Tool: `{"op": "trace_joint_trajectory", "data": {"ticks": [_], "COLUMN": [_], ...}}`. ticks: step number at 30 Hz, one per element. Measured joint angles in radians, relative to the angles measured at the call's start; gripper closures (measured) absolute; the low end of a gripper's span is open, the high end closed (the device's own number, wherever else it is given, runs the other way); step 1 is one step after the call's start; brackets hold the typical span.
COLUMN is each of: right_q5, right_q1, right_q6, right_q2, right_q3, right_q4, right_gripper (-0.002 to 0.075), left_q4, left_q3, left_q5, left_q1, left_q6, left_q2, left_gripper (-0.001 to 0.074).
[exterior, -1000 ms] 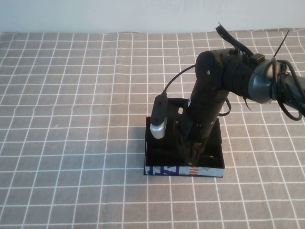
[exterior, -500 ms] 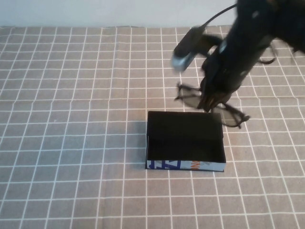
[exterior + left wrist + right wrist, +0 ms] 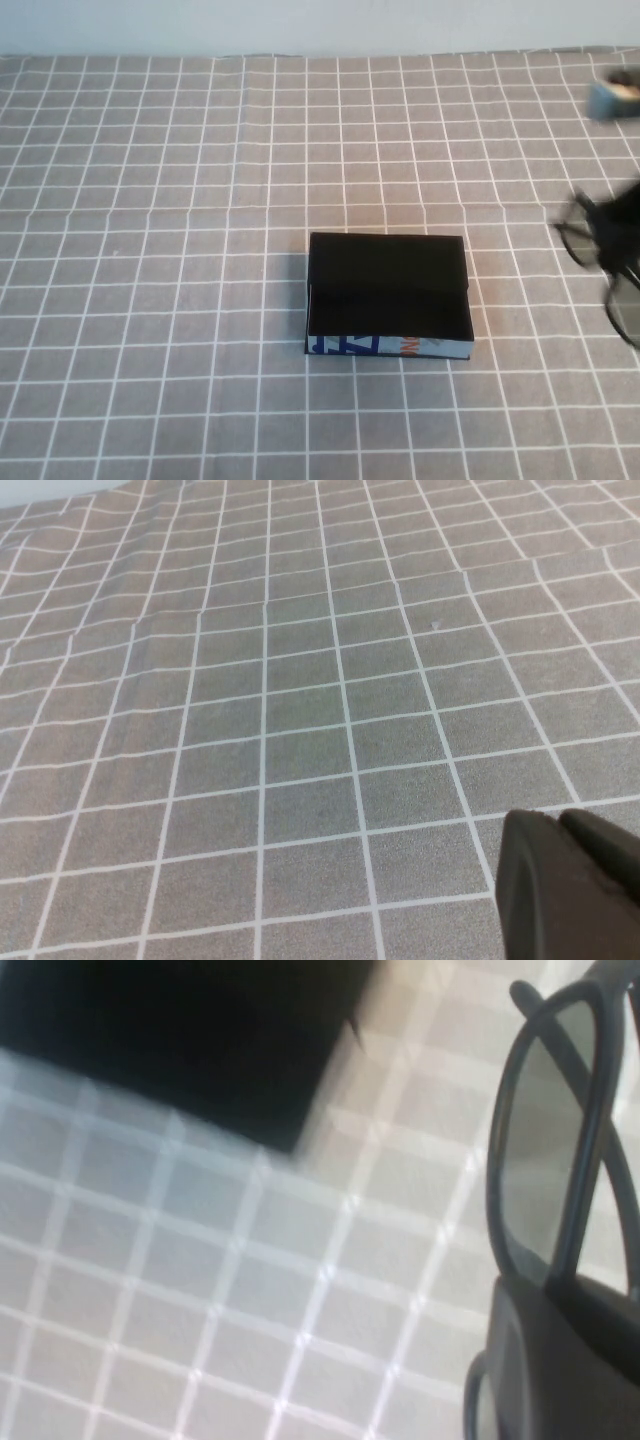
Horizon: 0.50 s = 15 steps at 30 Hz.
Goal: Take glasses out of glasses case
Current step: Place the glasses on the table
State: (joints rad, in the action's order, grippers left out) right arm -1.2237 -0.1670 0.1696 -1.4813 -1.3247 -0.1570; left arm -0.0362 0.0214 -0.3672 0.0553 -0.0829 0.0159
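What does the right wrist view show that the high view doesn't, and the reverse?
Only the right wrist view shows the right tool shut on the glasses, a lens and frame close up, held above the checked cloth. Only the high view shows the whole glasses case, open, with its printed front edge, in the middle of the cloth, and that the glasses sit off past its right side at the picture's right edge. Both show the glasses out of the case, and part of the case. The left tool appears in neither; it shows only in the left wrist view, over bare cloth.
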Motion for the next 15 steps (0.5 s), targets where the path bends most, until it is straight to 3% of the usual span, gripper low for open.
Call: {"op": "trace_joint_trajectory", "data": {"ticks": [7, 15], "right_q5": [0.252, 0.39], "right_q1": [0.057, 0.057], "right_q6": [-0.002, -0.002], "right_q2": [0.075, -0.071], "right_q3": [0.308, 0.356], "right_q4": [-0.024, -0.085], "right_gripper": [0.0725, 0.0725], "left_q4": [0.0, 0.0], "left_q3": [0.0, 0.0], "left_q5": [0.0, 0.0], "left_q1": [0.0, 0.0], "left_q6": [0.0, 0.0], "left_q2": [0.0, 0.0], "left_gripper": [0.074, 0.0739]}}
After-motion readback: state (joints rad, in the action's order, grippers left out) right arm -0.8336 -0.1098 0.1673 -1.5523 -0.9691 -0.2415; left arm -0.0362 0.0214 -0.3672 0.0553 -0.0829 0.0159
